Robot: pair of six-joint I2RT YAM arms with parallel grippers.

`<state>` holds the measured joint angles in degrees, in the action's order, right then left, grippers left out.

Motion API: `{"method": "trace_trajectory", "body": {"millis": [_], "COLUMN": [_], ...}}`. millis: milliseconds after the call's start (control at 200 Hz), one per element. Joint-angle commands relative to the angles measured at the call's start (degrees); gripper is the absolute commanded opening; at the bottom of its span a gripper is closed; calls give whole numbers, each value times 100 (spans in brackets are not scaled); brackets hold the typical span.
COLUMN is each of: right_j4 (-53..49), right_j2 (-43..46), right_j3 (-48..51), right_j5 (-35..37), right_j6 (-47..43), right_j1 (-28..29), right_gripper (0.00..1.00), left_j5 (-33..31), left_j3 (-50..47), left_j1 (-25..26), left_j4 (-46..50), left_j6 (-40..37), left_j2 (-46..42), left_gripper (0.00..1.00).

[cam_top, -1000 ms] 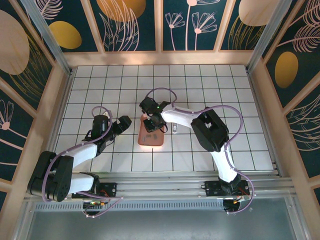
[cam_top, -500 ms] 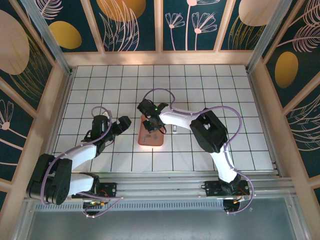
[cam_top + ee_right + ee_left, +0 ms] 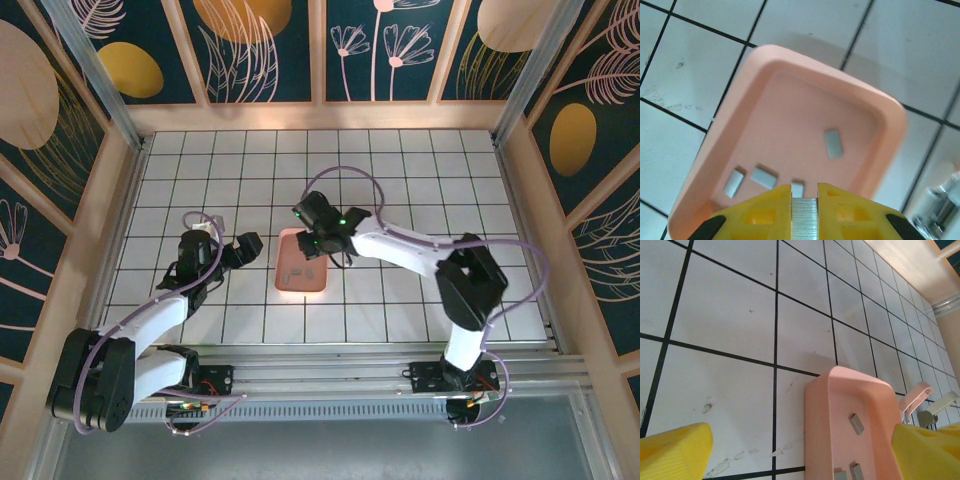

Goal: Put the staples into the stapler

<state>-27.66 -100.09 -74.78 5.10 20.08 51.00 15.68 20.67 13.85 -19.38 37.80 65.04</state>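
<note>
Right gripper (image 3: 804, 196) is clamped on one staple strip (image 3: 804, 220), the little ribbed bar pinched between its yellow fingers (image 3: 760, 210) and hanging just above one end of the pink tray (image 3: 790, 55). The rest of the staples (image 3: 763, 177) lie loose on the tray floor: four short grey bars, three bunched close under the gripper and one apart toward the middle. From overhead, the tray (image 3: 300, 288) sits mid-way across the tiled surface (image 3: 420, 170), with the right gripper over its far right corner. Left gripper (image 3: 800, 440) has its jaws spread wide with nothing between them, just beside the tray's left side and looking at its corner. Past the tray's other side there's a pink-and-chrome piece I take to be the stapler (image 3: 922, 402). It's cut off at the frame edge, so I can't tell whether its magazine is open. By my reading the pick is made and the carry is the job now. Doing it well means a firm squeeze, because a strip this thin can twist or slip. Lift clear of the tray rim before traversing, line the strip's long axis up with the stapler's channel, and lower it in gently. The free left gripper is on the wrong side of the tray to steady the stapler body.
</note>
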Motion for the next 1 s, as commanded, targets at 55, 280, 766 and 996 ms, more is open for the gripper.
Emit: {"method": "trace_trajectory", "body": {"millis": [55, 280, 766, 996], "right_j4": [-20, -29, 181, -743], "right_j2": [806, 1350, 1309, 1554], "right_j3": [1111, 2298, 3004, 2288], "right_j5": [57, -127, -201, -271], "right_j6": [844, 1433, 1614, 1630], "right_j1": [-265, -439, -627, -732], "right_gripper": [17, 17, 22, 32], "left_j5": [330, 278, 172, 138], "left_j3": [188, 50, -115, -36], "left_j1": [-31, -34, -28, -27], "left_j4": [108, 102, 3, 96], "left_j6": [-763, -906, -897, -976], "left_j2": [-212, -527, -701, -703], "left_gripper": [91, 92, 92, 92]}}
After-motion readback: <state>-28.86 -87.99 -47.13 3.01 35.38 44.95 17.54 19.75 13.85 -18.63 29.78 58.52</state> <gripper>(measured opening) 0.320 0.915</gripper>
